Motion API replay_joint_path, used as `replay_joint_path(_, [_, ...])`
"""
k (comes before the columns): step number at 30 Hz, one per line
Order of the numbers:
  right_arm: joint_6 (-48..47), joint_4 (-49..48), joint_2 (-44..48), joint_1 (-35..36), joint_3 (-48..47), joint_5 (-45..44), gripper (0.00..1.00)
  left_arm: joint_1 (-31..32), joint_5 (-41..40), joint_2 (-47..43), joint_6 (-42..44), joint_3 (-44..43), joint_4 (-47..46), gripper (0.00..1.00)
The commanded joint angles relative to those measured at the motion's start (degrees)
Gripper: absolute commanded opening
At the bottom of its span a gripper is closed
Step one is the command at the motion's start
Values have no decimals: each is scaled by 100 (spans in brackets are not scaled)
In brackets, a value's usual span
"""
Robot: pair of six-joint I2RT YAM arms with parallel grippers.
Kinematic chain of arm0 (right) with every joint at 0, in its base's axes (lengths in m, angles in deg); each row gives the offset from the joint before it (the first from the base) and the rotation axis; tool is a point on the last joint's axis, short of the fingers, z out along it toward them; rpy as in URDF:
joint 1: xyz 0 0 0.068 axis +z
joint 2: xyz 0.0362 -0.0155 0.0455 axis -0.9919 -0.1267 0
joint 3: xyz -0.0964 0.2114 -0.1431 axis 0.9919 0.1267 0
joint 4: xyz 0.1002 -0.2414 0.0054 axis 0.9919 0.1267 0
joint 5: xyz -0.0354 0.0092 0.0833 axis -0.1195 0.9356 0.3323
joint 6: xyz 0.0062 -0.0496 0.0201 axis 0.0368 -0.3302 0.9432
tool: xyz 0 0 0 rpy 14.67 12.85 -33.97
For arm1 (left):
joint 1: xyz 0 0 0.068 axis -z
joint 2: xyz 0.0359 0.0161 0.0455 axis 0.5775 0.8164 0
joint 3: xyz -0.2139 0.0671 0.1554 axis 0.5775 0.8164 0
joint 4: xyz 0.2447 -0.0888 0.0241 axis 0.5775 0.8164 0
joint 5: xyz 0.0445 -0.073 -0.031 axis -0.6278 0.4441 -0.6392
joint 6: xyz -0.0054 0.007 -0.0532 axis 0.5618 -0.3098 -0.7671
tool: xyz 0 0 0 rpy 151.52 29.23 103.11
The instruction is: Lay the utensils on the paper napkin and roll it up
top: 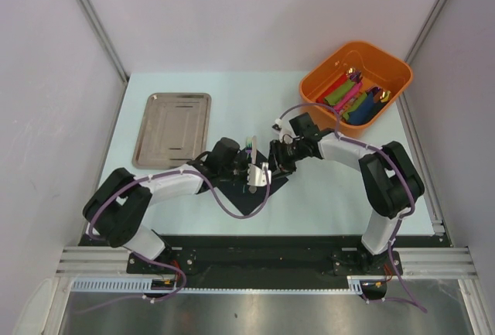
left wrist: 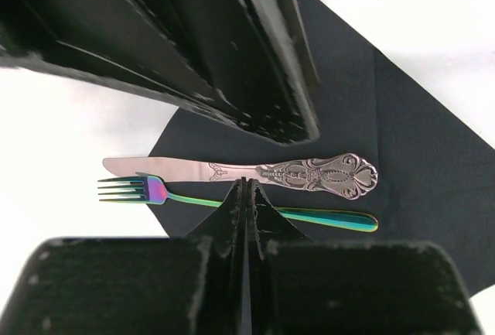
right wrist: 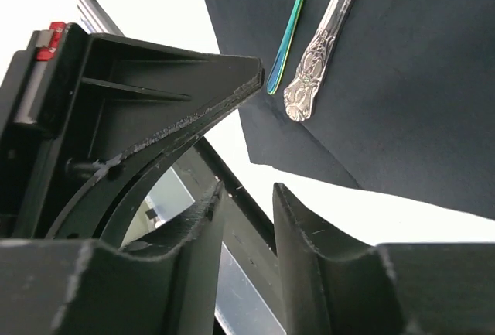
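The black paper napkin (left wrist: 421,149) lies on the table with the utensils on it: an iridescent green-purple fork (left wrist: 186,198) and an ornate silver knife (left wrist: 255,171) side by side, the fork tines and blade tip reaching past the napkin's edge. My left gripper (left wrist: 246,189) is shut, its tips right over the fork's middle, nothing seen between them. My right gripper (right wrist: 246,199) is open and empty, low beside the napkin's (right wrist: 402,80) edge near the handle ends (right wrist: 309,87). In the top view both grippers (top: 255,171) (top: 276,163) meet over the napkin (top: 249,199).
A steel tray (top: 172,128) lies at the back left. An orange bin (top: 390,68) at the back right holds coloured rolled napkins (top: 352,99) with gold-tipped cutlery. The right gripper's body (left wrist: 232,49) looms close over the left wrist view.
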Motion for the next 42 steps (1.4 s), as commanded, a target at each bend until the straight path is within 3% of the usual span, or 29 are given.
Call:
replay_joint_path(1, [169,-258,-200,56,10,-12,34,-28,-38,124,92,-173,-248,0])
replay_joint_path(5, [169,-259,-244,65,27,-56,34,-229,399,-25,-22,-330,136,1])
replay_joint_path(6, [151,-241,-218,39,36,-74,35,-335,697,-208,-57,-410,617,13])
replay_joint_path(9, [125,-232,-130,-14,62,-100,35,-468,1209,-586,99,-429,1505,36])
replay_joint_path(13, [81,-241,-60,12,97,-100,36,-171,1501,-1587,819,72,2457,54])
replay_joint_path(18, [37,-215,-42,56,71,-91,36,393,1114,-2003,1181,828,2644,54])
replay_joint_path(24, [11,-136,2,65,45,-83,36,929,744,-1661,1208,794,2538,47])
replay_joint_path(36, [-42,-74,2,-49,27,-65,37,1229,375,-773,1032,548,1967,43])
replay_joint_path(39, [2,-92,-33,-58,18,-47,37,1238,243,-544,1050,434,1975,33])
replay_joint_path(42, [2,-83,-33,-76,10,-39,37,1238,181,-439,1120,398,2002,30])
